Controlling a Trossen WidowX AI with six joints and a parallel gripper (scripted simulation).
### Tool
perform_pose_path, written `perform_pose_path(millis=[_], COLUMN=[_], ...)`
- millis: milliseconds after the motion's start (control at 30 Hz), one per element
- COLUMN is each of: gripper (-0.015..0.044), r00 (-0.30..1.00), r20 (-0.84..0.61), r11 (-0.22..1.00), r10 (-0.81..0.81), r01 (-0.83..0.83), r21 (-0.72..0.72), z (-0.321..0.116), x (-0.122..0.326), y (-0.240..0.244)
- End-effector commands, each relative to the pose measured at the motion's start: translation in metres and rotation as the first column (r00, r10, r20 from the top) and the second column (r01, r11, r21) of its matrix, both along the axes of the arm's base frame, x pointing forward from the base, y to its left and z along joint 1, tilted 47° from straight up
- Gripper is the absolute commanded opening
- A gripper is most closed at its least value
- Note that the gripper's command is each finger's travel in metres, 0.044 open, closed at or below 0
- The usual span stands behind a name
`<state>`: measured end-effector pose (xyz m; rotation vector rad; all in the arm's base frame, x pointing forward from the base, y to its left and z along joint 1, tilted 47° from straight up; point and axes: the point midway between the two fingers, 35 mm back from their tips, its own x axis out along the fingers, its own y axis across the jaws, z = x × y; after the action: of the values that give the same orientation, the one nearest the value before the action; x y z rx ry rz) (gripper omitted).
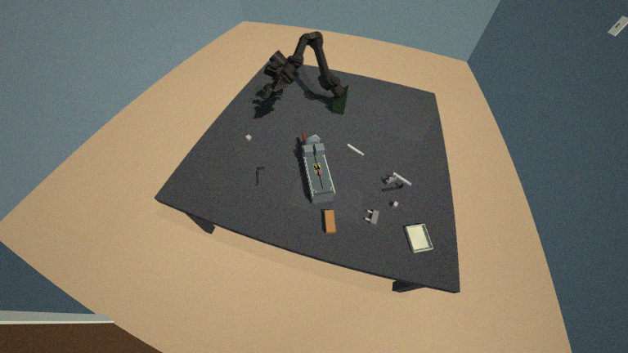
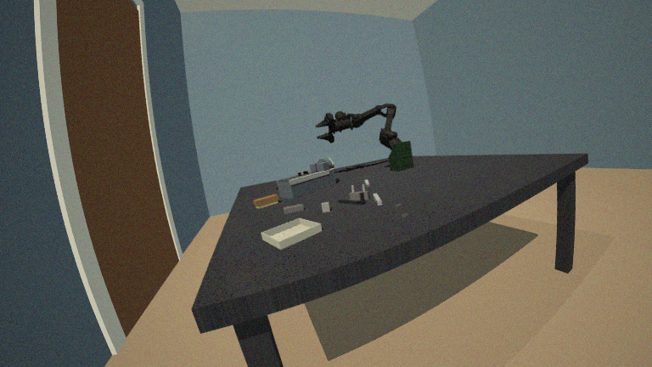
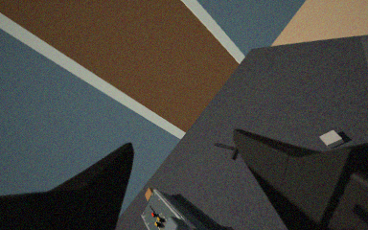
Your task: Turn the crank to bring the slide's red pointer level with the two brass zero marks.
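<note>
The long grey machine [image 1: 311, 178] [image 2: 307, 189] [image 3: 171, 205] lies mid-table. Its red pointer [image 1: 319, 173] [image 3: 153, 215] sits off the brass marks [image 1: 316, 167] [image 3: 158, 219], toward the machine's end nearer the orange block. The crank's reddish-brown handle [image 1: 304, 136] stands out beside the other end, nearer the arm base, in the top view; I cannot make it out in the wrist view. My gripper [image 1: 263, 91] [image 2: 317, 132] [image 3: 184, 141] is open and empty, high above the table and well away from the handle.
An orange block [image 1: 329, 221] [image 2: 266, 200] [image 3: 149, 194] lies past the machine's far end. A pale tray [image 1: 432, 243] [image 2: 272, 240], a grey pronged piece [image 1: 374, 216] and a white bar [image 1: 355, 149] lie to one side. A dark L-shaped piece [image 1: 257, 176] [image 3: 235, 153] and a small white block [image 1: 248, 137] [image 3: 331, 138] lie on the other.
</note>
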<state>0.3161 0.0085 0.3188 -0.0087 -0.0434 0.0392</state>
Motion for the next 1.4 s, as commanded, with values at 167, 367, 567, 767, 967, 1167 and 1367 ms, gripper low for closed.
perform_pose_path(millis=[167, 367, 567, 767, 967, 1167, 1367], gripper=[0.044, 0.044, 0.044, 0.044, 0.044, 0.044, 0.044], r00=[0.996, 0.978, 0.947, 0.905, 0.858, 0.814, 0.774], r20=[-0.089, -0.205, -0.312, -0.411, -0.494, -0.543, -0.569], r11=[0.999, 0.996, 0.986, 0.968, 0.937, 0.883, 0.808], r10=[-0.019, -0.047, -0.081, -0.106, -0.137, -0.205, -0.277], r01=[0.017, 0.03, 0.03, -0.001, -0.05, -0.085, -0.133], r21=[-0.028, -0.086, -0.163, -0.25, -0.346, -0.461, -0.574], z=[-0.015, -0.037, -0.062, -0.093, -0.125, -0.153, -0.18], x=[0.02, 0.045, 0.066, 0.082, 0.092, 0.101, 0.106], y=[0.008, 0.022, 0.04, 0.064, 0.092, 0.113, 0.135])
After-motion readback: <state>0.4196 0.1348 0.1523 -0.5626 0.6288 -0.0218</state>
